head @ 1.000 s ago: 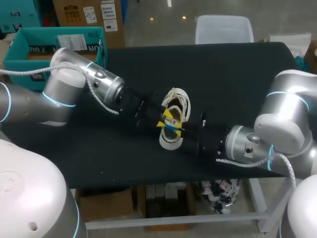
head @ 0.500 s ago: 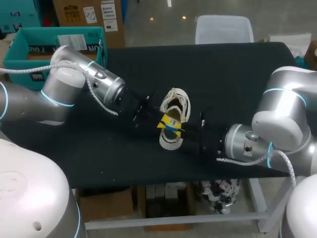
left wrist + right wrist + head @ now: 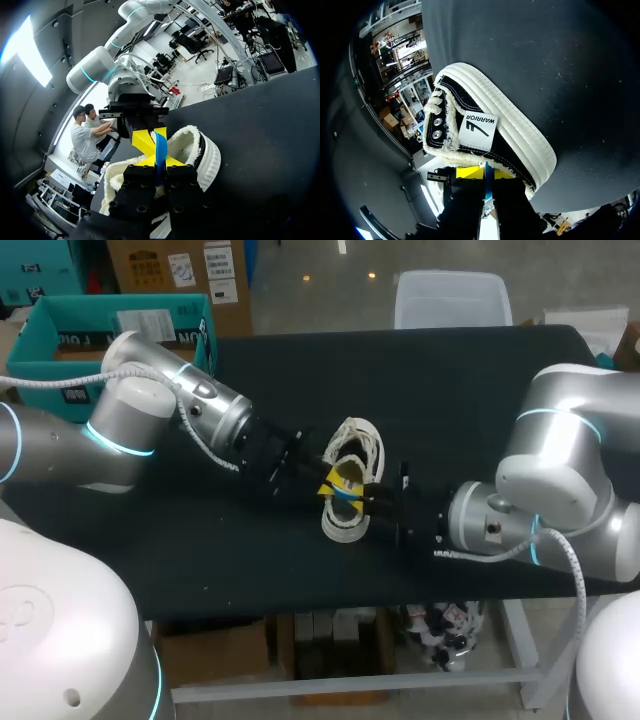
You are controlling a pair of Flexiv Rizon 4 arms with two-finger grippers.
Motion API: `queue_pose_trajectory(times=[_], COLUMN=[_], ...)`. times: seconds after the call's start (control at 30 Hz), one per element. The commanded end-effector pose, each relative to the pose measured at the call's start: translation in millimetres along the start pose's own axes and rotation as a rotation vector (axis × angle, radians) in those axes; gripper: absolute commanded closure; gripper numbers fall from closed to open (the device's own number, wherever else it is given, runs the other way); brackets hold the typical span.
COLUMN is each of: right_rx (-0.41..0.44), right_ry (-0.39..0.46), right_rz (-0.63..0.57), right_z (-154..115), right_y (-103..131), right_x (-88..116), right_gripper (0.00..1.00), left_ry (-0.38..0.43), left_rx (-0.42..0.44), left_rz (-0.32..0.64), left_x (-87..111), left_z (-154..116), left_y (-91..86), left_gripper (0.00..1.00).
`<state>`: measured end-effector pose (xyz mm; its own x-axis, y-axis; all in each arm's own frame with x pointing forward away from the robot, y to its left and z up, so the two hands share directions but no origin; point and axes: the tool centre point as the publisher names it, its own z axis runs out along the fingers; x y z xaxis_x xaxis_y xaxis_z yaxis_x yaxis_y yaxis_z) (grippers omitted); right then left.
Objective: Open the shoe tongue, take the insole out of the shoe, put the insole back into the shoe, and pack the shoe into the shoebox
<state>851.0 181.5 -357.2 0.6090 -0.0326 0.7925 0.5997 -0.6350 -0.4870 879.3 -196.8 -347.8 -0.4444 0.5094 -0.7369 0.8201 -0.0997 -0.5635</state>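
A black low shoe [image 3: 345, 525] with a white sole and loose white laces stands upright in the middle of the black table. Its thin blue insole [image 3: 345, 496] stands on edge at the shoe's opening. My left gripper [image 3: 331, 486] comes in from the left and my right gripper [image 3: 354, 500] from the right, and they meet there. In the left wrist view the left gripper [image 3: 160, 161] is shut on the insole [image 3: 160, 145], with the right gripper [image 3: 146, 138] facing it over the shoe [image 3: 202, 152]. In the right wrist view the right gripper [image 3: 487, 173] is shut on the insole [image 3: 489, 186] beside the shoe [image 3: 492, 127].
A teal open box [image 3: 100, 325] stands at the table's back left corner, behind my left arm. The black table top [image 3: 470, 400] stretches away to the back and right of the shoe.
My left gripper has closed on the insole. The right arm has edged left, its gripper staying shut. The shoe has barely moved.
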Motion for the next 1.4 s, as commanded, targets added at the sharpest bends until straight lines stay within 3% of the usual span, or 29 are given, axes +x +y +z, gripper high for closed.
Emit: queue_pose_trajectory(times=[0.03, 0.1, 0.2, 0.27, 0.37, 0.4, 0.63, 0.67, 0.7, 0.9, 1.0, 1.23, 1.33, 1.4], right_rx=[-0.005, -0.009, -0.015, -0.019, -0.028, -0.032, -0.06, -0.068, -0.071, -0.082, -0.076, -0.076, -0.089, -0.099], right_ry=[-0.017, -0.018, -0.021, -0.023, -0.026, -0.028, -0.039, -0.039, -0.039, -0.046, -0.052, -0.093, -0.102, -0.11], right_rz=[-0.004, -0.003, -0.001, 0.003, 0.009, 0.01, 0.015, 0.012, 0.009, -0.021, -0.027, -0.031, -0.04, -0.052], right_z=[2.0, 1.5, 2.1, 2.9, 3.8, 4.1, 1.7, 0.2, -1.1, -7.0, -5.7, 1.9, -0.3, -1.8], right_y=[-1.6, -1.5, -0.5, 1.0, 3.8, 4.5, 3.6, 1.3, -0.9, -13.9, -15.9, -12.6, -11.4, -11.7], right_x=[3.6, 3.5, 2.6, 1.8, 1.0, 0.7, -1.7, -1.6, -1.5, -0.9, -1.0, -5.5, -6.1, -6.3], right_gripper=[1.0, 1.0, 1.0, 1.0, 1.0, 1.0, 0.98, 0.74, 0.67, 0.72, 1.0, 1.0, 1.0, 1.0], left_ry=[0.004, 0.007, 0.007, 0.007, 0.004, 0.001, 0.0, 0.0, 0.0, 0.002, 0.002, 0.003, 0.013, 0.017], left_rx=[0.008, 0.009, 0.009, 0.01, 0.012, 0.011, -0.003, -0.003, -0.001, -0.001, -0.003, -0.004, -0.015, -0.024], left_rz=[-0.002, -0.003, -0.004, -0.005, -0.002, 0.001, 0.003, 0.003, 0.002, 0.005, 0.004, 0.003, 0.011, 0.02], left_x=[-1.7, -1.3, -1.0, -0.8, -0.5, -0.6, 0.0, 0.2, 0.4, 0.9, 1.2, 0.2, -2.5, -4.1], left_z=[2.6, 2.6, 2.6, 2.4, 1.9, 1.5, 2.3, 2.4, 2.4, 3.4, 4.2, -0.5, -8.2, -14.6], left_y=[1.5, 1.0, 0.3, -1.3, -4.1, -4.6, -2.1, -2.1, -2.3, -2.6, -2.3, -7.6, -13.4, -17.7], left_gripper=[1.0, 0.86, 0.83, 0.63, 0.69, 0.97, 1.0, 1.0, 1.0, 1.0, 1.0, 1.0, 0.05, 0.0])
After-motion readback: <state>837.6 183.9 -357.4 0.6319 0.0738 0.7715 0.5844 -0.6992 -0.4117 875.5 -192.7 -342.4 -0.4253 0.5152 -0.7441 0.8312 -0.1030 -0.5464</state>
